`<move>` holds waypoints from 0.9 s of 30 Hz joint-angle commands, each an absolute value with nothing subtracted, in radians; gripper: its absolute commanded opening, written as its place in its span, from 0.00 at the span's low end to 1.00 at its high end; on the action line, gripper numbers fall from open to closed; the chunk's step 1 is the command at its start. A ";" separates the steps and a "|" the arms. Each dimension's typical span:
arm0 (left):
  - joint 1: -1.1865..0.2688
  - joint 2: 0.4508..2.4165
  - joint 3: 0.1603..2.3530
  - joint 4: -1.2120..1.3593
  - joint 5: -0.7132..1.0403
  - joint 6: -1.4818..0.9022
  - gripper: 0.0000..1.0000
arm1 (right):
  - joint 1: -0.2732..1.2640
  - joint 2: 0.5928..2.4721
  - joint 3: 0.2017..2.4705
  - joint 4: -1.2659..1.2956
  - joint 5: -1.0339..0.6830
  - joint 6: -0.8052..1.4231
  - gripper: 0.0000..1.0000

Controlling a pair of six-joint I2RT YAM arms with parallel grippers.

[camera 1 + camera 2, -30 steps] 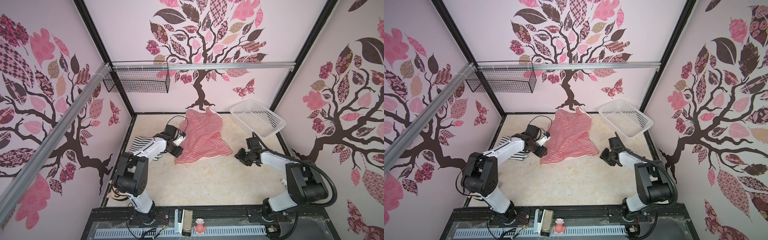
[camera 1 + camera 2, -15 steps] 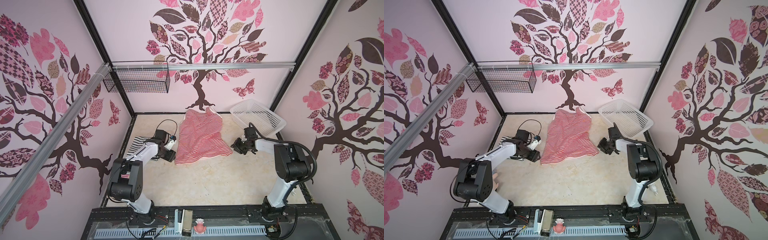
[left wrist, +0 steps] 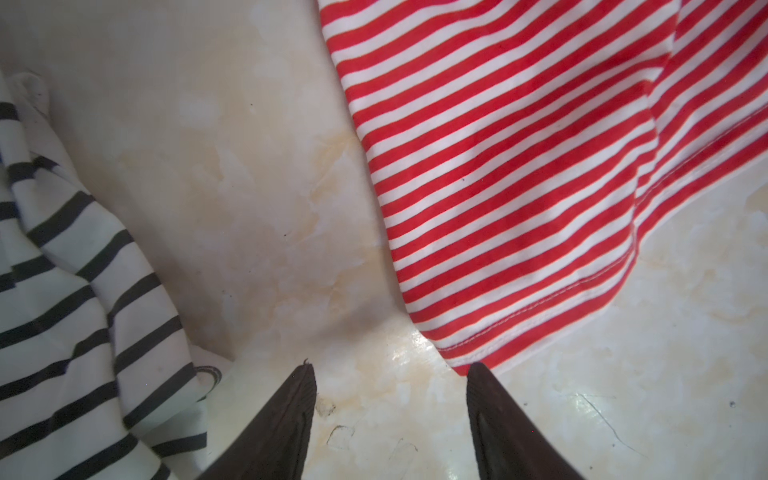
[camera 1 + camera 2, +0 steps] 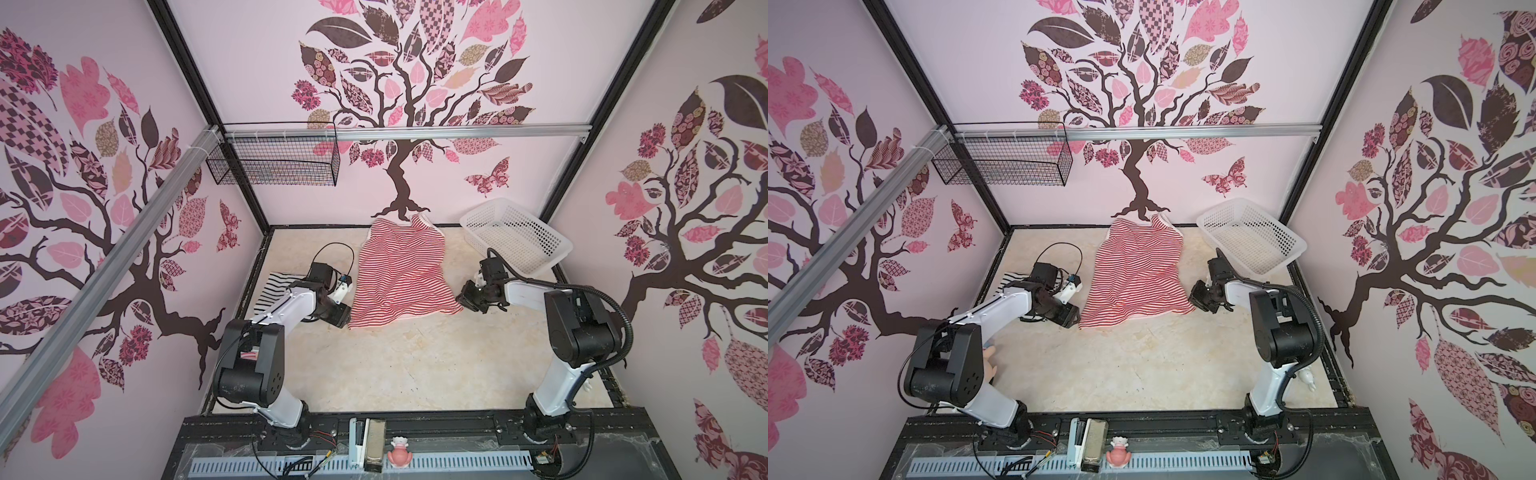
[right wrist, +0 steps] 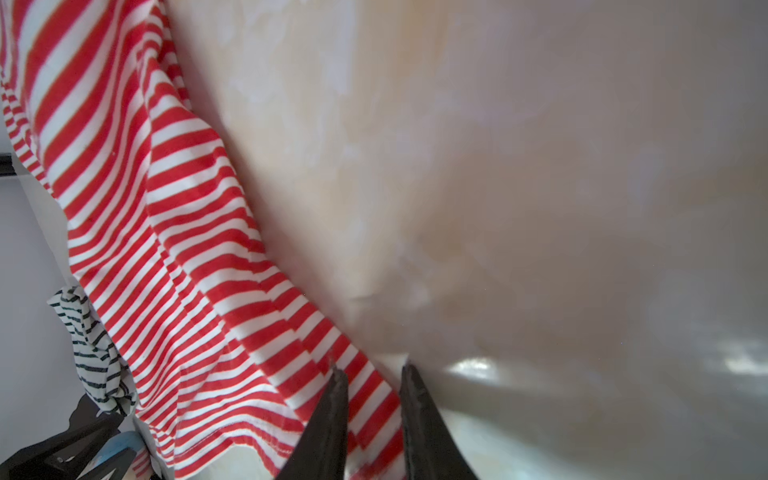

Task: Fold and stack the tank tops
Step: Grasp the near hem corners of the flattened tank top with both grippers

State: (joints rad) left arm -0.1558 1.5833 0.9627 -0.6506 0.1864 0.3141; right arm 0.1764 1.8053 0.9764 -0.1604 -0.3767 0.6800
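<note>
The black-and-white tank top [image 4: 275, 291] lies crumpled by the table's [image 4: 415, 365] left edge, the left gripper [image 3: 390, 369] is spread wide over bare table at the near left corner of the flat red-and-white tank top [image 4: 401, 278], and the right gripper [image 5: 371, 368] straddles its near right corner, jaws nearly together, pinching or not I cannot tell.
</note>
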 commanded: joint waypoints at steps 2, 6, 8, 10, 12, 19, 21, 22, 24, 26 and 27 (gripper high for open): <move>-0.156 1.574 0.938 -0.640 0.187 0.308 0.62 | 0.191 1.762 0.953 -0.230 -0.392 0.676 0.28; -0.156 1.575 0.929 -0.635 0.186 0.305 0.62 | 0.222 1.739 0.952 -0.243 -0.399 0.671 0.31; -0.156 1.575 0.925 -0.633 0.186 0.302 0.62 | 0.237 1.731 0.949 -0.247 -0.406 0.669 0.32; -0.156 1.575 0.922 -0.631 0.187 0.299 0.62 | 0.245 1.720 0.938 -0.248 -0.414 0.669 0.33; -0.156 1.578 0.919 -0.634 0.190 0.299 0.62 | 0.248 1.707 0.923 -0.247 -0.417 0.667 0.33; -0.156 1.585 0.907 -0.626 0.196 0.295 0.62 | 0.248 1.669 0.863 -0.219 -0.457 0.685 0.35; -0.156 1.586 0.906 -0.625 0.198 0.292 0.62 | 0.249 1.663 0.850 -0.202 -0.484 0.695 0.35; -0.156 1.586 0.906 -0.625 0.198 0.292 0.62 | 0.248 1.658 0.842 -0.189 -0.500 0.706 0.34; -0.156 1.589 0.905 -0.623 0.199 0.293 0.62 | 0.249 1.652 0.831 -0.165 -0.531 0.721 0.35; -0.156 1.592 0.903 -0.624 0.199 0.292 0.62 | 0.249 1.648 0.821 -0.147 -0.557 0.737 0.35; -0.156 1.592 0.901 -0.624 0.199 0.292 0.62 | 0.249 1.646 0.818 -0.139 -0.566 0.741 0.35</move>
